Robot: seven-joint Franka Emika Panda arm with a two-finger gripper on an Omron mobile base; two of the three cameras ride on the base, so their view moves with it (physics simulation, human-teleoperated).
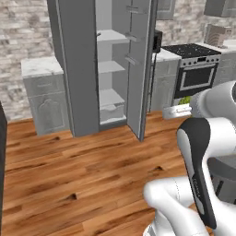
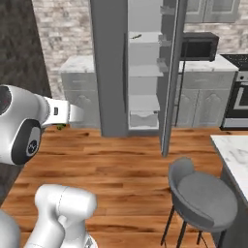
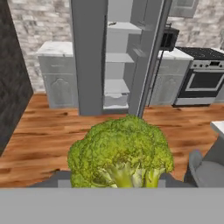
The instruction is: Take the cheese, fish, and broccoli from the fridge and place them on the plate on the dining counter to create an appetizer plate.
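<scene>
From the left base view, the fridge (image 1: 85, 69) stands tall and grey by the brick wall, with its door (image 1: 140, 69) swung open. Inside are white shelves (image 1: 110, 67), and from this side they look bare but for a small dark thing on a high one. At the bottom sits a pale drawer (image 1: 112, 112). A black oven (image 1: 196, 73) stands to the right of the fridge. Beside the white arm, a little bit of green broccoli (image 1: 185, 99) peeks out just above the gripper (image 1: 177, 111). The wood floor (image 1: 83, 175) lies between the robot and the fridge.

From the right base view, the fridge (image 2: 111, 68) is open too. A small thin dark thing (image 2: 136, 36) lies on a high shelf; I cannot tell what it is. The other shelves look bare. A black microwave (image 2: 199, 46) sits on the wall counter to the right. A grey stool (image 2: 201, 196) stands next to the corner of the white marble dining counter (image 2: 235, 155). A tiny bit of green broccoli (image 2: 61, 127) shows under the white hand (image 2: 63, 113).

From the hand view, the broccoli (image 3: 120, 153) is big and close, sitting right in the gripper, well away from the fridge (image 3: 89, 57). The fingers are hidden behind it, but the gripper holds the broccoli with its jaws about half apart. The stool (image 3: 205, 170) shows at the lower right.
</scene>
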